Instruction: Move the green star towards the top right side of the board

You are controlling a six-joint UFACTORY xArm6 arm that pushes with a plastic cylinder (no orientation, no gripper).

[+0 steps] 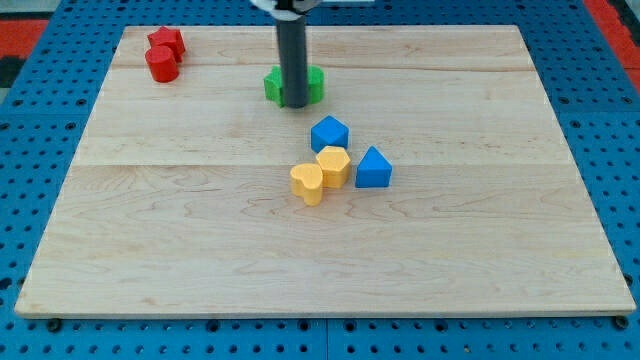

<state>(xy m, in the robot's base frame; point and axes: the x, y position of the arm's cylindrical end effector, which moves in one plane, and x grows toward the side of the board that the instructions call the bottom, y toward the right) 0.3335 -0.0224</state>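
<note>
While the rod stands over the upper middle of the board (560, 150), my tip (295, 104) sits right on or just in front of the green star (314, 85), which peeks out on the left side of the rod. Whether the tip touches it I cannot tell; the rod hides the right part of the block. No jaws here, nothing to open or close, just a plain rod end that pushes.

Same view, the neighbours: a blue block (329, 133) lies just below the star toward the view's bottom, a yellow block (333, 165) and a yellow heart (308, 183) touch each other below that, and a second blue block (373, 168) sits just right of them. Two red blocks (163, 55) huddle at the view's top left, well apart.

Handling call: the star looks small, rigid and light, likely to slide easily on smooth wood, but its points could make it spin off a careless shove. I'd press on its left-lower side, through the centre, driving it toward the view's top right. A second green block stands in that path.
</note>
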